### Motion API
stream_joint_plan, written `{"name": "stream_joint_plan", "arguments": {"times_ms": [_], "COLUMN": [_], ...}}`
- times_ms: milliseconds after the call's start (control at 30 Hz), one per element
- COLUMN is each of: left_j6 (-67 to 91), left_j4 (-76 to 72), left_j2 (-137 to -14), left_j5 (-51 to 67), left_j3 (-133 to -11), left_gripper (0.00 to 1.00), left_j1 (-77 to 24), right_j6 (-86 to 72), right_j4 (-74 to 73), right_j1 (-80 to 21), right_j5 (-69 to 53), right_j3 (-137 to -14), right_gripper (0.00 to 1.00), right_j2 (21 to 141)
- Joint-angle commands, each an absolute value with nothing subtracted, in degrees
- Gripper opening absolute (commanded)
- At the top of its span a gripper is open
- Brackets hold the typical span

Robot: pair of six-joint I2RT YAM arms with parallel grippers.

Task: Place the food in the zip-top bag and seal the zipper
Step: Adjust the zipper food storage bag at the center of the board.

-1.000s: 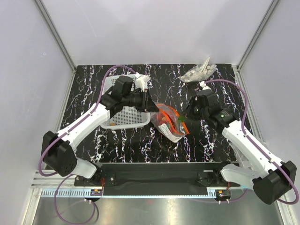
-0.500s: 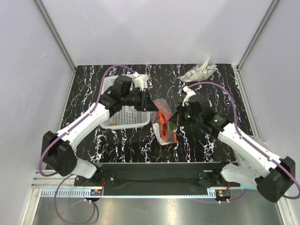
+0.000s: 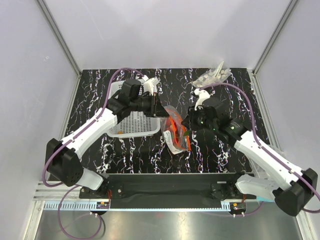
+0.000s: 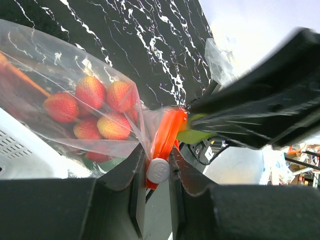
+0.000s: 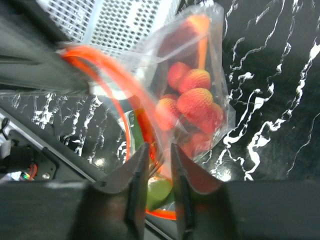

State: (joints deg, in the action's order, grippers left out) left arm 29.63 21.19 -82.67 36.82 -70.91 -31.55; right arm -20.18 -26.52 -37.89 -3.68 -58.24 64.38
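The zip-top bag [image 3: 176,132] hangs between my two grippers over the table, mouth edge held up. The food [image 4: 95,107], red strawberry-like pieces with a green leafy bit, lies inside it and also shows in the right wrist view [image 5: 195,102]. My left gripper [image 4: 157,159] is shut on the end of the orange-red zipper [image 4: 167,130], with its white slider between the fingers. My right gripper [image 5: 159,152], slightly open, is closing on the bag's film and orange strip [image 5: 100,62] further along the mouth. In the top view the left gripper [image 3: 159,107] and right gripper [image 3: 187,122] sit close together.
The white lattice basket [image 3: 131,119] stands just left of the bag, under my left arm. A greyish clear plastic wad [image 3: 212,77] lies at the back right. Aluminium frame walls enclose the black marbled table [image 3: 235,95].
My right gripper has moved left onto the bag's mouth and is now slightly open, no longer shut. The bag has been drawn up and narrower between the grippers. The left gripper has barely moved.
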Motion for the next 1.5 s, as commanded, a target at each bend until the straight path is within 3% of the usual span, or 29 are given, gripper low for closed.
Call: {"name": "stream_joint_plan", "arguments": {"times_ms": [0, 100, 200, 233, 333, 433, 533, 733, 933, 1200, 1333, 1400, 1467], "left_j6": [30.15, 30.58, 30.76, 30.76, 30.59, 30.5, 30.76, 31.29, 31.03, 31.02, 30.85, 30.85, 30.85], "left_j4": [18.9, 18.72, 18.46, 18.46, 18.89, 18.98, 18.2, 17.58, 17.84, 17.75, 17.93, 18.1, 18.1], "left_j2": [-83.14, -83.49, -83.93, -84.02, -84.11, -83.94, -83.76, -83.85, -83.41, -82.79, -82.62, -82.7, -82.53], "left_j5": [38.5, 38.41, 38.41, 38.32, 38.06, 37.44, 37.27, 37.26, 37.09, 37.18, 37.26, 37.35, 37.27], "left_j3": [-74.53, -74.97, -75.32, -75.58, -75.59, -75.41, -75.06, -74.71, -74.36, -74.0, -74.09, -74.27, -74.18], "left_gripper": [0.0, 0.0, 0.0, 0.0, 0.0, 0.0, 0.0, 0.0, 0.0, 0.0, 0.0, 0.0, 0.0], "left_j1": [-31.38, -31.38, -31.29, -31.38, -31.38, -31.38, -31.38, -31.29, -31.38, -31.38, -31.38, -31.38, -31.38], "right_j6": [-17.4, -17.49, -17.49, -17.58, -17.84, -22.39, -31.09, -44.46, -50.27, -55.55, -55.55, -55.9, -56.95], "right_j4": [-27.68, -29.79, -30.76, -30.76, -31.55, -35.74, -41.65, -38.24, -35.42, -21.56, -18.2, -15.84, -13.98], "right_j1": [-38.76, -38.76, -38.76, -38.76, -38.85, -38.76, -38.76, -38.67, -38.67, -38.58, -38.58, -38.58, -38.58], "right_j5": [-0.71, -1.31, -2.8, -2.99, -1.77, 7.06, 12.83, 15.99, 16.43, 14.77, 14.5, 14.33, 14.59], "right_j3": [-59.15, -59.15, -58.98, -58.89, -58.19, -57.57, -57.75, -49.76, -46.58, -38.24, -37.09, -36.39, -34.72], "right_gripper": [0.24, 0.05, 0.01, 0.05, 0.51, 0.57, 0.69, 0.72, 0.86, 0.74, 0.79, 0.86, 0.86], "right_j2": [59.95, 58.71, 57.92, 57.83, 56.87, 56.51, 56.6, 52.13, 52.11, 47.11, 47.9, 47.29, 46.06]}}
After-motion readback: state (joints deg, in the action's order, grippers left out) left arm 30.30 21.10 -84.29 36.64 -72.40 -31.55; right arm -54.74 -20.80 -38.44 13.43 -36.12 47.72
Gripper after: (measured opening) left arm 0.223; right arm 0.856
